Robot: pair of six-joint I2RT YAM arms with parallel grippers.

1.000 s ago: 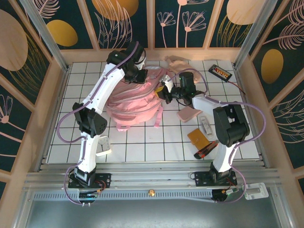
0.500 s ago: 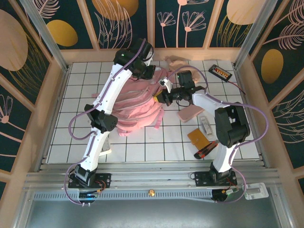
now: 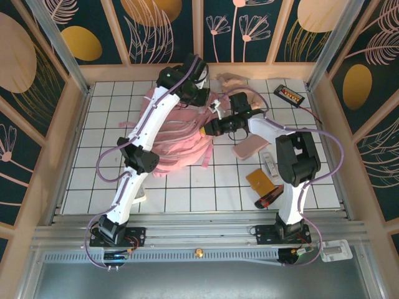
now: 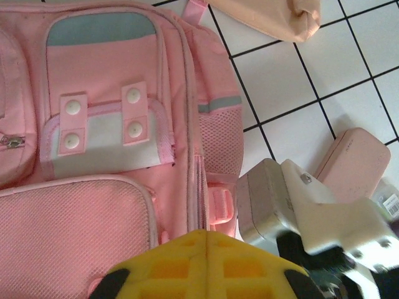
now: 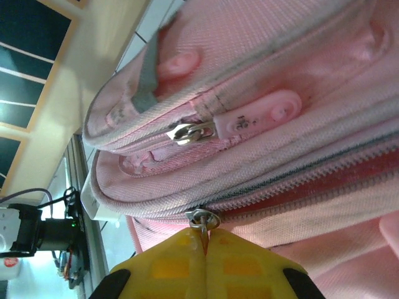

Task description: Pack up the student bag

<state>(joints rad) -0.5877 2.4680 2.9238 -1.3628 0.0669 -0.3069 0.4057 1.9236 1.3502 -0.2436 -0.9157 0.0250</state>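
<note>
Pink nylon and zipper teeth crowd my right wrist view: the student bag (image 3: 184,140) lies flat on the white tiled bench (image 3: 112,124), toward its far side. My right pincer (image 5: 204,244) is at the bag's right edge, clenched on the metal zipper pull (image 5: 202,221) of the lower, longer zip. The track beside that slider looks slightly parted, with a darker red strip showing between the teeth. A second zip with a soft pink tab sits just above it, untouched.

My left pincer (image 4: 206,240) hangs over the bag's front pockets with its yellow tips pressed together, and I can see nothing between them.

I judge the step in hand to be opening the main compartment; nothing looks packed yet. The dusty-pink pencil pouch (image 4: 352,156) lies just off the bag's right side. The beige cloth pouch (image 4: 268,15) lies past the bag's far corner.

Next I should draw the pull along the curve of the zip, keeping the tug in line with the track. The bag is soft and may slide or bunch. My left pincer will probably need to press or pinch the fabric beside the zip to hold it.
</note>
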